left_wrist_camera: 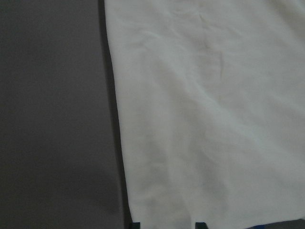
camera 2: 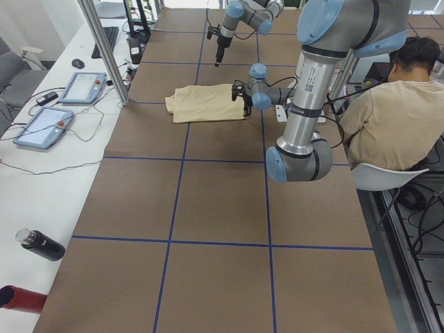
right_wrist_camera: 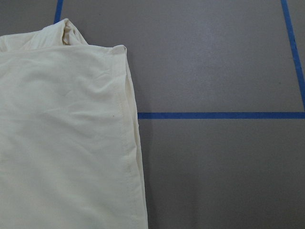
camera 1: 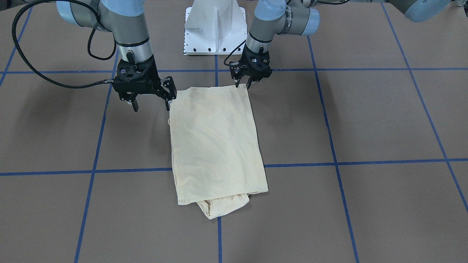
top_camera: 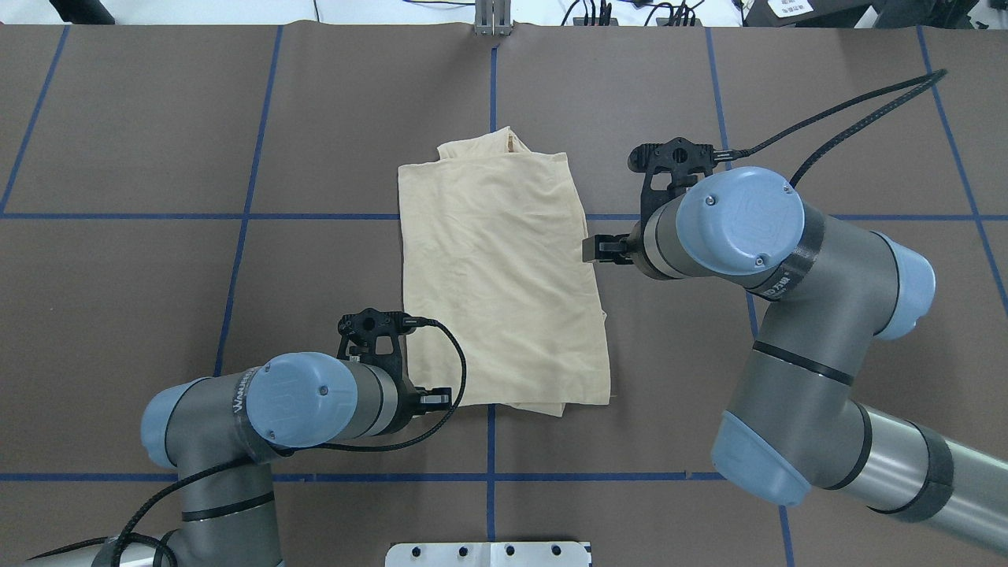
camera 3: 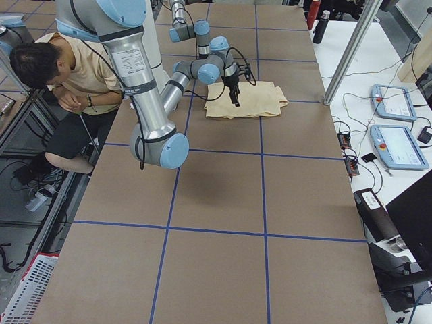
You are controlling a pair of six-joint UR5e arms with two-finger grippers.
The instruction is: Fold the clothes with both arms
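Left gripper and right gripper are hovering, jaws apart, at the shirt's upper right and upper left in the front view. I think both should be pinching all layers evenly.

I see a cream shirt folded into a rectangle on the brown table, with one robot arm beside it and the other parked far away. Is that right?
Not quite. The shirt is folded on the table, but neither arm is far away: the front-facing view shows the left gripper and the right gripper both close beside the shirt, at its end nearest the robot's base.
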